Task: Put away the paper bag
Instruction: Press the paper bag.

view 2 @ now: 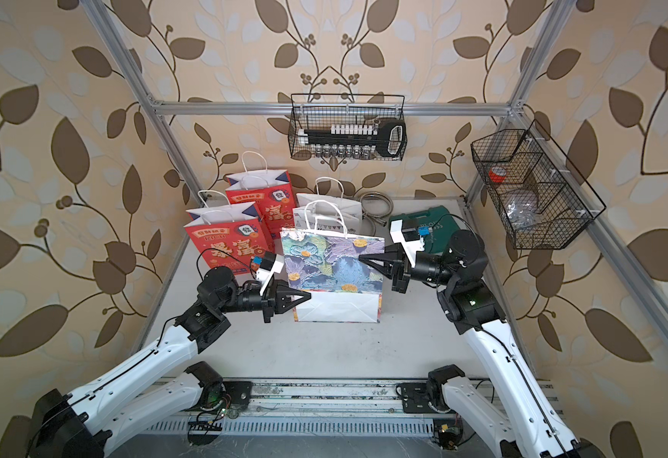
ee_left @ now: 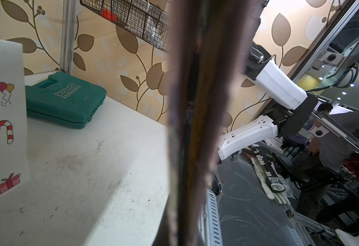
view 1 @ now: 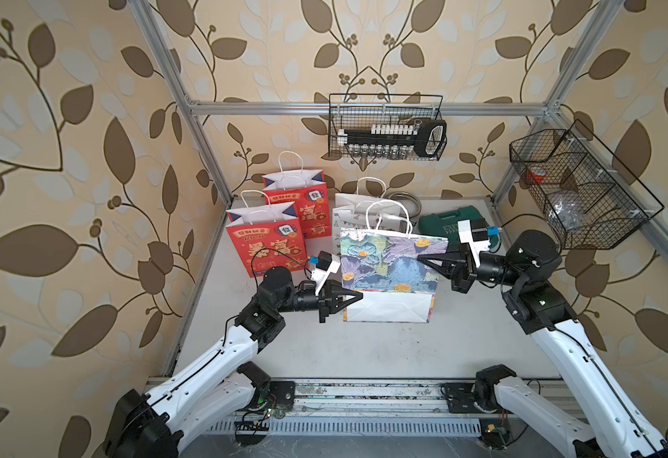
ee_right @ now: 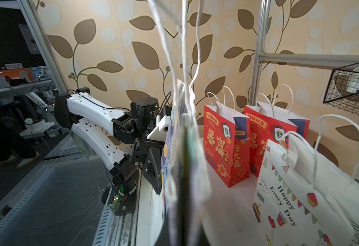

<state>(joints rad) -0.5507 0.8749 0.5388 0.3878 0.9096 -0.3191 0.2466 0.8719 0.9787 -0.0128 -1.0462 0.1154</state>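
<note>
The paper bag point(view 1: 391, 261) point(view 2: 332, 261) has a blue and purple flower print and white cord handles. It hangs flattened above the middle of the table, its white bottom panel folded flat toward the front. My left gripper point(view 1: 358, 295) point(view 2: 306, 295) is shut on the bag's lower left edge, at the fold. My right gripper point(view 1: 421, 258) point(view 2: 362, 258) is shut on the bag's right edge, higher up. In the left wrist view the bag's edge point(ee_left: 193, 127) is a blurred strip running up the middle. The right wrist view also has the bag point(ee_right: 185, 170) edge-on, with its handles standing up.
Two red bags point(view 1: 265, 242) point(view 1: 304, 206) and a white party bag point(view 1: 360, 214) stand behind the flowered one. A green tool case point(view 1: 443, 226) and a coiled metal hose point(view 1: 407, 200) lie at the back right. Wire baskets point(view 1: 387, 131) point(view 1: 578, 190) hang on the frame.
</note>
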